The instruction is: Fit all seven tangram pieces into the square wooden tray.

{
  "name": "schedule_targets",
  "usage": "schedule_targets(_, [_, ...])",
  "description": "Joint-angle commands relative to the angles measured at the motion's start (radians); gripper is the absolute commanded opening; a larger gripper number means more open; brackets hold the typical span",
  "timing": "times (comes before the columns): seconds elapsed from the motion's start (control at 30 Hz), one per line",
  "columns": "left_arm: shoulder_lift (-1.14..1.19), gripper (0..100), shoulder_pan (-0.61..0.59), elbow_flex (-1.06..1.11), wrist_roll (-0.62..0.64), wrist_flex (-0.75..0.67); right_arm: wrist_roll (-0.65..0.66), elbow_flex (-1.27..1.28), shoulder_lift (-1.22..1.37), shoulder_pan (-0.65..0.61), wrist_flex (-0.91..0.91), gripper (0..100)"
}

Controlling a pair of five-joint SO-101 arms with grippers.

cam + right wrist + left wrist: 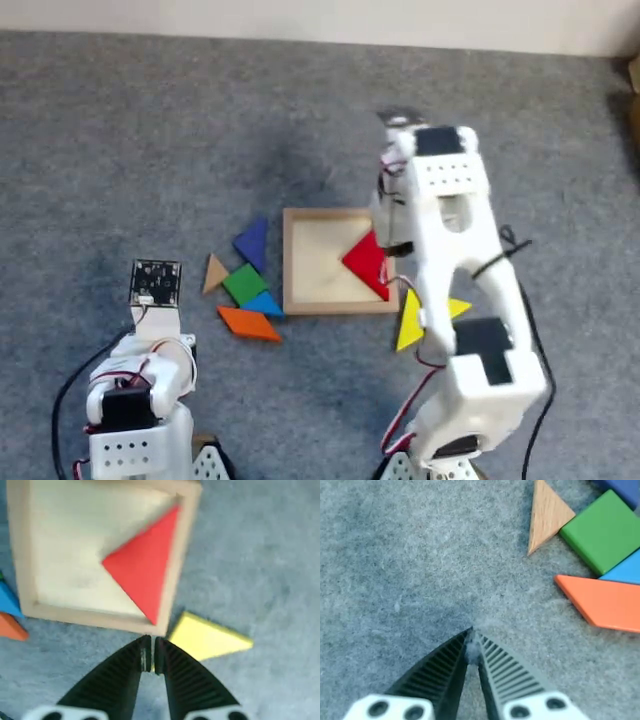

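Note:
The square wooden tray (312, 262) holds one red triangle (367, 262), its long side along the wall nearest the right arm (450, 200). In the right wrist view my right gripper (151, 650) is shut and holds nothing. It hangs just outside the tray rim (100, 617), between the red triangle (142, 565) and the yellow triangle (205, 637) lying on the carpet. My left gripper (472, 639) is shut and empty over bare carpet, short of the wooden triangle (546, 512), green square (602, 530), light blue triangle (627, 570) and orange parallelogram (605, 602).
Left of the tray lies a cluster: dark blue triangle (252, 243), wooden triangle (213, 272), green square (243, 283), light blue triangle (263, 303), orange parallelogram (249, 322). The right arm partly covers the yellow triangle (410, 318). Grey carpet stretches open beyond the tray.

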Motion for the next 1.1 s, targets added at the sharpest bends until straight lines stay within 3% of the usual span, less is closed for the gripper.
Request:
schedule_targets(0.0, [-0.012, 0, 0.015, 0.019, -0.005, 0.0, -0.077, 0.044, -0.133, 0.059, 0.007, 2.6])
schedule_targets(0.4, [-0.012, 0, 0.015, 0.019, -0.005, 0.0, -0.1, 0.361, -0.427, 0.124, 0.005, 2.7])
schedule_targets(0.5, [-0.012, 0, 0.015, 0.019, -0.005, 0.0, -0.219, 0.458, -0.536, 0.124, -0.047, 2.7])
schedule_targets(0.7, [-0.012, 0, 0.015, 0.019, -0.005, 0.0, -0.626, 0.679, -0.673, 0.117, -0.257, 2.4])
schedule_targets(0.93, [-0.012, 0, 0.015, 0.019, -0.005, 0.0, -0.649, 0.931, -0.714, 0.102, -0.572, 3.0])
schedule_targets(1.07, [-0.012, 0, 0.015, 0.019, -0.005, 0.0, -0.758, 0.978, -0.713, 0.101, -0.602, 17.5])
